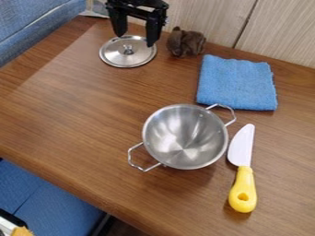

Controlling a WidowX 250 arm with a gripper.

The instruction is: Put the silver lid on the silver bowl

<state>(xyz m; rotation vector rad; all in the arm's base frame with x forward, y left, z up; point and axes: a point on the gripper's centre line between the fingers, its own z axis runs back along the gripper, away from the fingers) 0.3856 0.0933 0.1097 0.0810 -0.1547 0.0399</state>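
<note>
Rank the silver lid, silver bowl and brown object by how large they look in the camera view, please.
1. Silver bowl, clearly largest
2. Silver lid
3. Brown object, taking up the least area

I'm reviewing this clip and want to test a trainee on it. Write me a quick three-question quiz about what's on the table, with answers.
1. Fill in: The knife has a white blade and a ____ handle.
2. True or false: The bowl stands without the lid on it.
3. Multiple choice: What does the gripper hang over?
A) the towel
B) the lid
C) the knife

Key: 1. yellow; 2. true; 3. B
</note>
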